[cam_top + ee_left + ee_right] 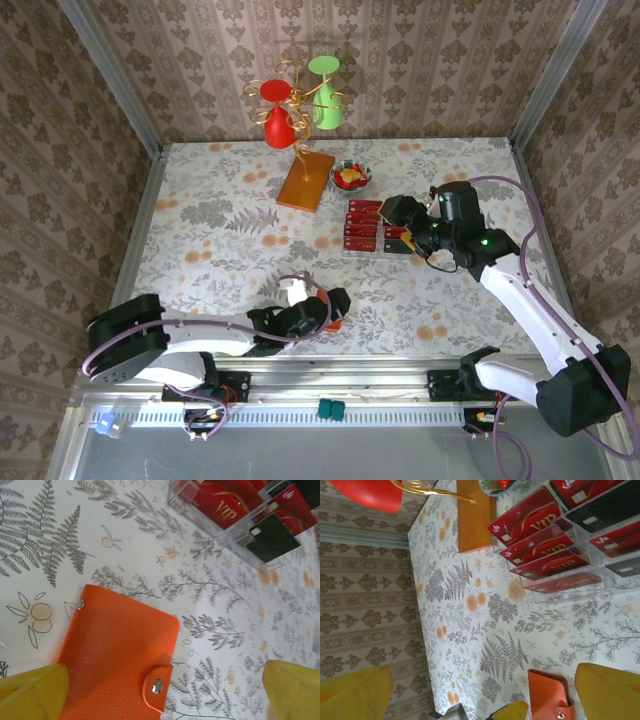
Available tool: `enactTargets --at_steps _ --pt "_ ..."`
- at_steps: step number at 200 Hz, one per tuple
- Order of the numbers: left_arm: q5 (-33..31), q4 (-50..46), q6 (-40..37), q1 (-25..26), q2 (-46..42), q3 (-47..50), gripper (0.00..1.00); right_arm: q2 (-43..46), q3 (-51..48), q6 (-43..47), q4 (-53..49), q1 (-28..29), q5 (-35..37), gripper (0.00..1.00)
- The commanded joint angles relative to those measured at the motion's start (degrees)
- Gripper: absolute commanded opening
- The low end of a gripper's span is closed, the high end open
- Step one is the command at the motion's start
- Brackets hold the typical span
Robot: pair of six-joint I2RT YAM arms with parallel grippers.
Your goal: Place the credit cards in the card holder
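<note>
The card holder (115,650) partly beyond the left wrist view's bottom edge; the credit cards (220,502) partly beyond its top.

Left arm (200,335): white link shells alternating with black joint housings; mauve cable (88,360) trailing along its length.
Right arm (530,300): carrying same white-and-black finish; matching mauve cable (500,180) arcing off wrist block.
Small green light (487,240) glowing on black housing of right arm.
Black base mounts (470,380) sitting on pale metal rail.
Left gripper (165,680): fingers (30,692) showing plain yellow, blunt, matte.
Right gripper (480,690): fingers (607,690) showing same yellow, rounded edges.
</note>
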State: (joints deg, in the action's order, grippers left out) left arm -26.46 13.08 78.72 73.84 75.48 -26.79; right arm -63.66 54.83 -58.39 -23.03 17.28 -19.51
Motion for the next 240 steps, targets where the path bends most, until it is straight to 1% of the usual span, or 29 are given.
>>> enactTargets --at_steps 1,18,35,48,69,85,102,129,137,156,184,209,240 --pt "-2.5 -3.9 -0.5 -0.7 -4.8 0.7 1.00 1.8 -2.3 -0.3 0.0 -0.3 1.2 0.91" --pt "-1.3 -10.4 -1.0 -3.2 -8.6 0.2 1.00 2.7 -4.6 -1.5 0.5 -0.3 0.2 0.87" --pt "2.2 -14.8 -3.1 -7.2 -11.8 -0.1 1.00 3.7 -6.9 -2.2 1.6 -0.1 -0.8 0.83" --pt "5.1 -16.6 -6.2 -10.8 -13.8 -0.2 1.00 4.1 -8.6 -2.5 3.0 0.6 -2.3 0.79" --pt "11.3 -19.8 -11.3 -17.9 -15.8 -1.6 1.00 3.7 -10.6 -1.6 3.4 2.6 -3.0 0.76" --pt "14.3 -21.7 -15.8 -22.1 -16.2 -3.3 1.00 2.5 -12.8 -1.4 4.5 5.5 -3.3 0.70" --pt "17.0 -23.1 -20.2 -26.5 -15.7 -5.3 1.00 1.6 -15.7 -2.7 7.0 9.9 -2.8 0.64" --pt "19.5 -23.8 -26.1 -30.9 -13.9 -8.3 1.00 1.4 -20.8 -6.1 10.9 17.0 0.1 0.56" --pt "20.3 -23.9 -27.6 -31.9 -13.0 -9.3 1.00 1.7 -22.4 -7.2 12.2 18.9 1.4 0.56" --pt "21.6 -23.8 -30.4 -33.5 -10.6 -11.7 1.00 1.8 -25.4 -9.5 14.5 22.4 4.0 0.48" --pt "22.2 -23.9 -33.3 -33.8 -7.4 -14.4 1.00 -0.3 -28.9 -13.0 19.7 26.6 6.7 0.41" --pt "22.9 -23.6 -34.2 -33.9 -5.5 -15.1 1.00 -5.0 -28.8 -14.7 24.1 29.8 8.3 0.39" --pt "23.1 -21.7 -33.1 -33.9 -6.2 -12.8 1.00 -11.0 -26.7 -15.5 27.1 33.4 9.7 0.38"
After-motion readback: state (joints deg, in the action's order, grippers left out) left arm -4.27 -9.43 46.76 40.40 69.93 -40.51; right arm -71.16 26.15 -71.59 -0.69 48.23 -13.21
